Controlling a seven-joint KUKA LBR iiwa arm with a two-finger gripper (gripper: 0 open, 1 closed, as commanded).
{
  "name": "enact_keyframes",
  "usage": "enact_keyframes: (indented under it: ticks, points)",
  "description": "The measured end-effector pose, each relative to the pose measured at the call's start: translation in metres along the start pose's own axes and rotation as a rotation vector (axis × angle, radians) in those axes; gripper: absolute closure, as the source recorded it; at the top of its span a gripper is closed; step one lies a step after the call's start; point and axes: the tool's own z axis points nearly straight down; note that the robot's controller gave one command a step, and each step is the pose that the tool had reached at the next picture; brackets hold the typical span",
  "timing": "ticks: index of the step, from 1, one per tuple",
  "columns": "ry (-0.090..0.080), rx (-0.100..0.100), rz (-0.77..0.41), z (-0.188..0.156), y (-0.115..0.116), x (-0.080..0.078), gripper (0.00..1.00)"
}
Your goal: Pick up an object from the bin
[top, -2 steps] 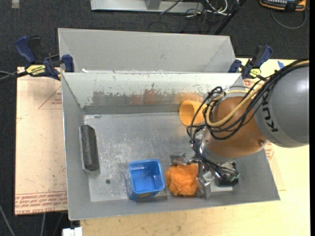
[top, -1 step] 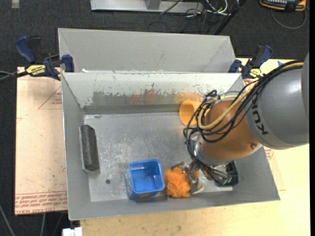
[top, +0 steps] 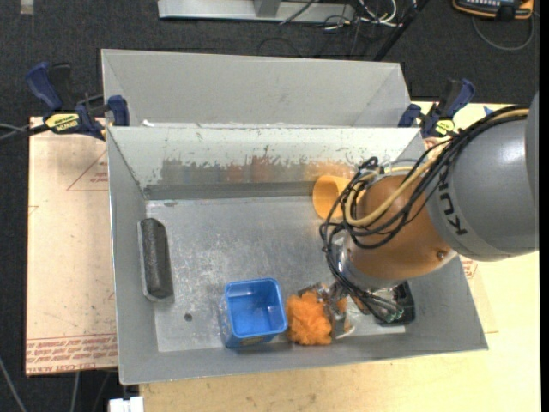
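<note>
evidently the gripper [top: 336, 305] sits low beside a fluffy orange tuft [top: 309, 320] at the near wall — likely to take it. open or closed; i cannot tell.

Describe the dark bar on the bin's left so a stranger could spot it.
Find the grey metal bin's left wall. A dark grey, rough-looking rounded bar lies alone beside it. Unlike the blue square plastic tub and orange fluffy ball by the front wall, it is long and dull.
</note>
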Motion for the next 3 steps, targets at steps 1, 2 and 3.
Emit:
enact_keyframes:
  ticks: [1,2,3]
  points:
    - [-0.001,0.000,0.000,0.000,0.000,0.000,1.00]
    - [0.004,-0.003,0.001,-0.005,0.001,0.001,1.00]
    - [0.008,-0.005,0.001,-0.023,0.002,0.002,1.00]
